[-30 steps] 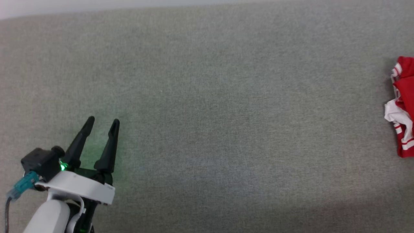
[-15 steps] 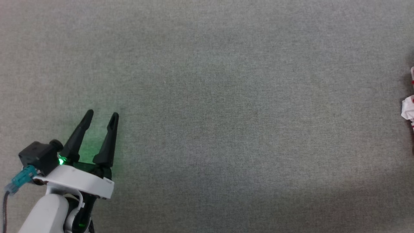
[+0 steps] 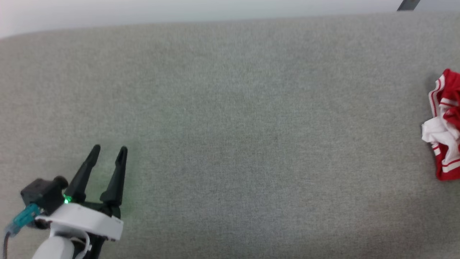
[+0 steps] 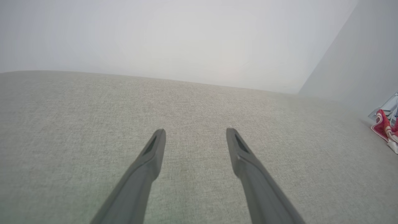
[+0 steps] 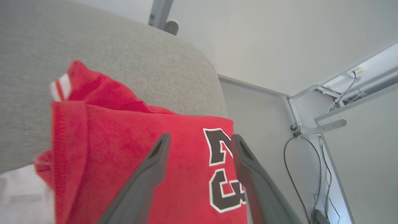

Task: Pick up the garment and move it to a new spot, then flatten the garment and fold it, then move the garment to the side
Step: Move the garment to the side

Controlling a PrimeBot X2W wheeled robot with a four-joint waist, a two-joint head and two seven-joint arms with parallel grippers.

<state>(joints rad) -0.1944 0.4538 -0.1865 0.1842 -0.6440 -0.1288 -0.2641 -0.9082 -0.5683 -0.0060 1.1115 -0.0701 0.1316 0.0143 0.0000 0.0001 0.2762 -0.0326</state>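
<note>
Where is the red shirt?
The red shirt lies bunched on the grey surface at the head view's right edge, far from the left hand. In the right wrist view it sits under the open right hand.

Far to my right, the red shirt lies crumpled at the edge of the grey fabric surface, its white sleeve, striped trim and black white-edged letters showing.
</note>
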